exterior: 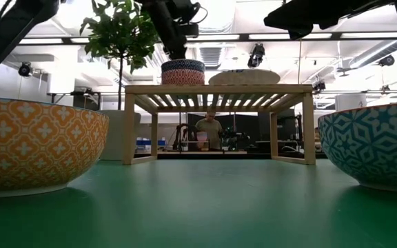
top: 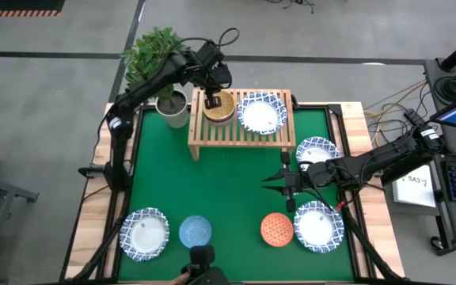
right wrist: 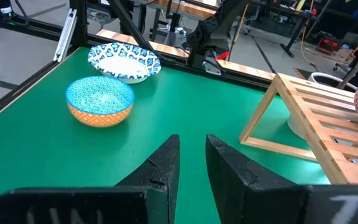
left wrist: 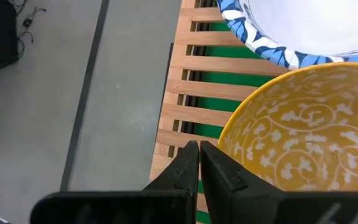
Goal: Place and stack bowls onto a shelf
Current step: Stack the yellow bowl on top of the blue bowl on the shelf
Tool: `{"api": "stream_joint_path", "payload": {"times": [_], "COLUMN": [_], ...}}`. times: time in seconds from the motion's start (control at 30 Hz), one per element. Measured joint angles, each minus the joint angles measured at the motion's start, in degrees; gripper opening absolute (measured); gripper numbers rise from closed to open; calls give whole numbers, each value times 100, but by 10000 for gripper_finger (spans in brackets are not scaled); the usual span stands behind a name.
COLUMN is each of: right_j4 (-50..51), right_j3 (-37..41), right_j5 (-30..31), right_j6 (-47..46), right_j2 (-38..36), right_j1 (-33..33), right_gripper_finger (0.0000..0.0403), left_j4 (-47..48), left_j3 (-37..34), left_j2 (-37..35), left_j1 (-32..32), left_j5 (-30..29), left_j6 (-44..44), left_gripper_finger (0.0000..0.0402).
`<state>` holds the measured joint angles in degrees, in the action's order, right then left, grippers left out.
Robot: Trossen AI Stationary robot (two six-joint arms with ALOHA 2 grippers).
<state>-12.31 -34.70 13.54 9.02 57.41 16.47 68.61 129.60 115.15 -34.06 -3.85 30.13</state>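
Wooden shelf [top: 240,131] holds my yellow bowl [top: 218,106] and one white bowl [top: 261,112]; five bowls remain below it, my left claw [top: 210,100] pressed together empty, right claw [top: 284,180] slightly spread.

Colours around the pale slatted wooden shelf [top: 240,127]

On it I see a yellow bowl with white scrollwork [left wrist: 309,130] beside a white bowl with a blue-patterned rim [top: 261,112]; below it, green table cloth [top: 220,190].

Two dark jointed arms, wedge-shaped black fingers [left wrist: 219,177]
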Motion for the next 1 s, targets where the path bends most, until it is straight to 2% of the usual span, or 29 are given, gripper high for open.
{"api": "stream_joint_path", "payload": {"times": [0.63, 0.77, 1.0], "right_j4": [4, 4, 4], "right_j3": [0, 0, 0], "right_j5": [2, 2, 2], "right_j6": [5, 5, 4], "right_j2": [0, 0, 0], "right_j1": [0, -1, 0], "right_gripper_finger": [68, 68, 68], "left_j4": [109, 179, 193], "left_j3": [157, 115, 107], "left_j2": [6, 6, 0], "left_j1": [0, 0, 0], "left_j5": [2, 217, 234], "left_j6": [-116, -182, -284], "left_gripper_finger": [0, 0, 0]}}
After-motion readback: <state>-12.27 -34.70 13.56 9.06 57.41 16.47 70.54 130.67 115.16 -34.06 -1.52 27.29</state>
